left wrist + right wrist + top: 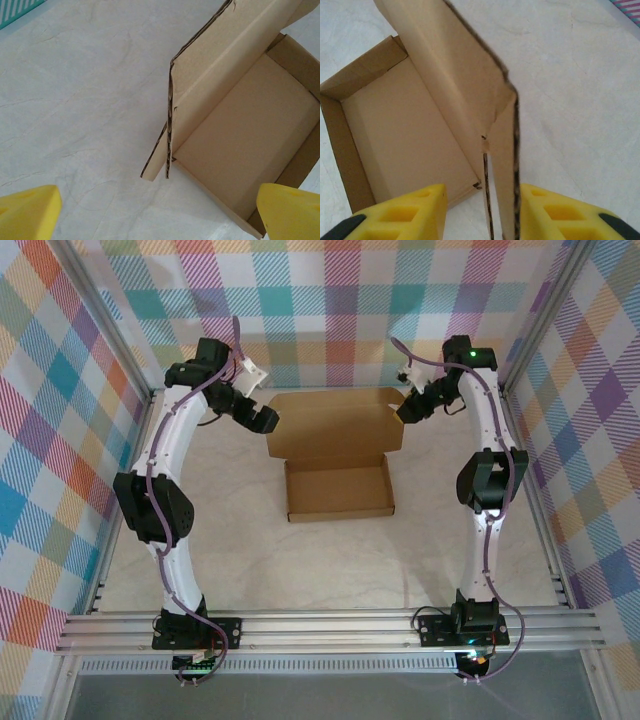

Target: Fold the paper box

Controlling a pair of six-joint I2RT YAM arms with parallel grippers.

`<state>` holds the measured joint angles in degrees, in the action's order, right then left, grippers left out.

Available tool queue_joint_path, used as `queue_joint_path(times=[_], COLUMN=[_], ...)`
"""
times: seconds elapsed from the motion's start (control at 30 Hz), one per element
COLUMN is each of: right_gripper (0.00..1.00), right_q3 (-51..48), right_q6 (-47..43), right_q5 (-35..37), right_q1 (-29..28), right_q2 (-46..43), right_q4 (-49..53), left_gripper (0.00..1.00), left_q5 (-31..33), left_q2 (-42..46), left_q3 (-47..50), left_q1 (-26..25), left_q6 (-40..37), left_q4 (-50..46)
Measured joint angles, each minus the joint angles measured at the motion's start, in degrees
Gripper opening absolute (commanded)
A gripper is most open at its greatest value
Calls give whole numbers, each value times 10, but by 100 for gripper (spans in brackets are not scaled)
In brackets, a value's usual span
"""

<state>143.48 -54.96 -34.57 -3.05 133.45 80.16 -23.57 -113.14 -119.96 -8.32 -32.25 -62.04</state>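
Note:
The paper box (338, 490) is a brown cardboard tray in the middle of the table, with its lid (335, 422) standing up at the far side. My left gripper (263, 418) hovers at the lid's left end. In the left wrist view it (160, 220) is open wide, and the lid's left side flap (169, 130) stands edge-on ahead of the yellow fingertips (27, 212). My right gripper (410, 406) is at the lid's right end. Its jaws (482, 220) straddle the right side flap (502, 165), which lies against the right finger (570, 215). A gap remains at the left finger (400, 215).
The box rests on a pale marbled tabletop (320, 570). Plaid walls and aluminium posts (540, 330) enclose the sides and back. An aluminium rail (330, 628) carrying both arm bases runs along the near edge.

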Motion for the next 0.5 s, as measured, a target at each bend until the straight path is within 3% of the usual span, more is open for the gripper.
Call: queue_joint_path(times=[0.27,0.33,0.4,0.5], right_gripper=[28,20,5,2], right_q3=[2,2,2,2], right_q6=[-4,-5,-11,-12], right_q5=[2,5,8,9], right_q1=[-9,-11,-12,-12], right_q2=[9,11,11,11], right_q4=[8,9,10,12], left_gripper=[100,100,100,100], left_q5=[-10,-11,-11,-10], left_q2=[0,0,0,0], left_q3=[0,0,0,0], left_q1=[0,0,0,0], left_q6=[-4,-4,-4,-5], left_q4=[-8,-9,-9,-9])
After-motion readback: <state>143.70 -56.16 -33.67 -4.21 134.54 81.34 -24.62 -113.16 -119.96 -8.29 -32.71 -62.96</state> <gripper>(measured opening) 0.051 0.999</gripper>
